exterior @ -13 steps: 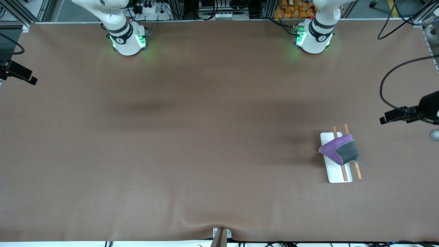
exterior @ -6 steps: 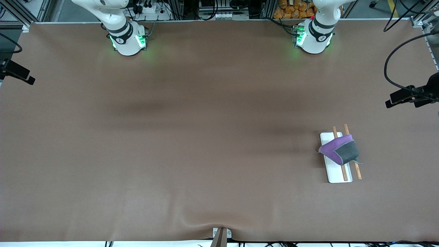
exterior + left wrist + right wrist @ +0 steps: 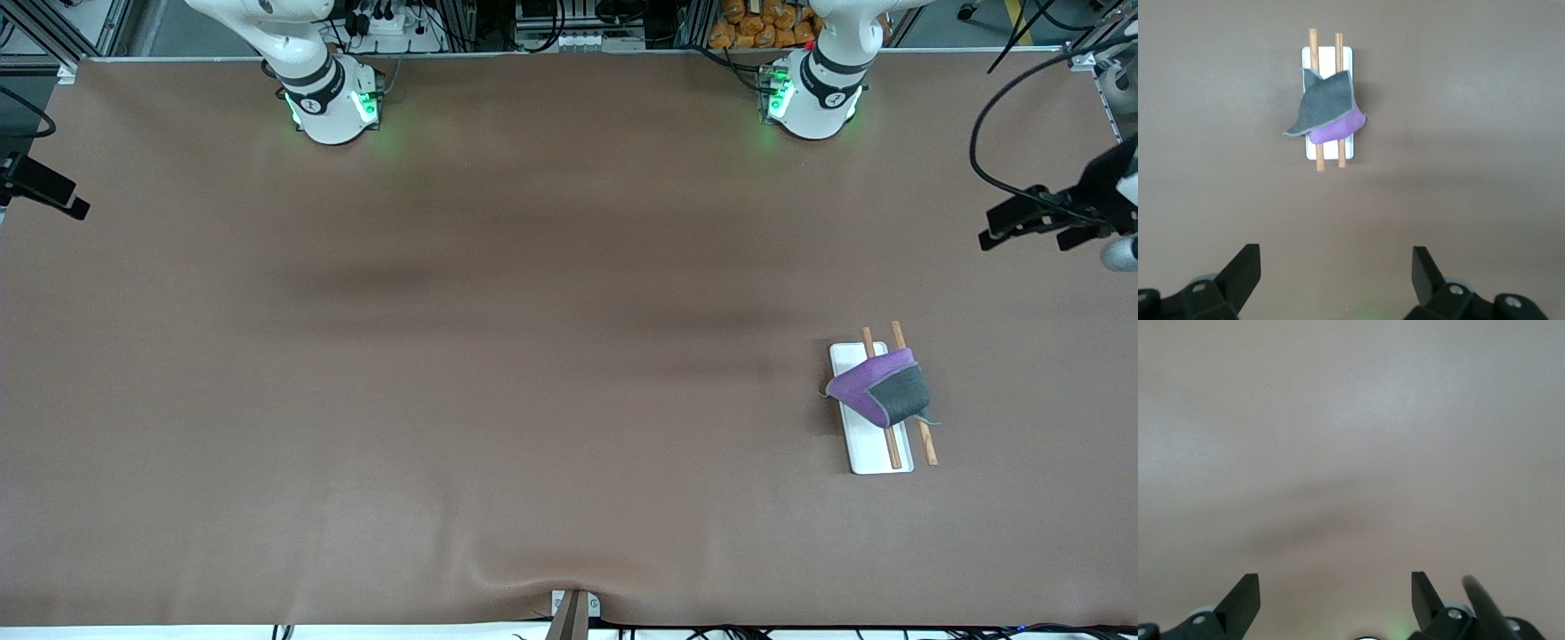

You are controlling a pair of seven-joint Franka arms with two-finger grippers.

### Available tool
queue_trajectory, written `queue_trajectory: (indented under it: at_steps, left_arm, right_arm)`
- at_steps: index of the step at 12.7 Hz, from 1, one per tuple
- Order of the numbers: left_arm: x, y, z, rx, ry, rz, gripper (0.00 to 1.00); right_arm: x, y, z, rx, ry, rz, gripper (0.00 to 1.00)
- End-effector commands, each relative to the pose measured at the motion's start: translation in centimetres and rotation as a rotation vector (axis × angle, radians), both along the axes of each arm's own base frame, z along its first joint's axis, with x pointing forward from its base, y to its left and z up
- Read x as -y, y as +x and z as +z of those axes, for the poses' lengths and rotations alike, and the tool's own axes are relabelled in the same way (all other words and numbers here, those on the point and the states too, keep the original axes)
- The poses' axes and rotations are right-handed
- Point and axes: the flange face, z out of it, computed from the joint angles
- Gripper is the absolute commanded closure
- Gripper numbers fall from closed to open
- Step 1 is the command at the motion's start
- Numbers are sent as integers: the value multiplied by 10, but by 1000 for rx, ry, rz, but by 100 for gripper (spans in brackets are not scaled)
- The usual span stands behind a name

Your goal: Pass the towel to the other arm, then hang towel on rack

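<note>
The towel (image 3: 876, 391), purple with a dark grey fold, lies draped across both brown rods of the rack (image 3: 876, 449), which stands on its white base toward the left arm's end of the table. In the left wrist view the towel (image 3: 1328, 110) covers the middle of the rack (image 3: 1327, 57). My left gripper (image 3: 1022, 229) is open and empty, up in the air over the table's edge at the left arm's end, well clear of the rack; it is also seen in its own wrist view (image 3: 1336, 267). My right gripper (image 3: 76, 206) is open and empty at the right arm's end, over bare table (image 3: 1335, 590).
The brown table mat (image 3: 533, 356) is bare apart from the rack. The two arm bases (image 3: 333, 98) stand along the edge farthest from the front camera. A small camera mount (image 3: 573, 609) sits at the near edge.
My left gripper has moved away from the rack toward the arm bases' side of the table, along the table's end. The towel and rack have not moved.
</note>
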Motion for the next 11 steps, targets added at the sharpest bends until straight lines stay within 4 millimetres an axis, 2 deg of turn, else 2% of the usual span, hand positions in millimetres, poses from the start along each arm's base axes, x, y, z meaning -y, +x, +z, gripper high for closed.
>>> queue_trajectory:
  at_steps: [1,11]
  left_arm:
    - [18,-22,0,-29,38,-12,0]
    - [19,-25,20,-1,106,-24,0]
  right_arm:
    - [2,-2,7,9,-4,-18,0]
    - [3,-3,7,9,-6,-20,0]
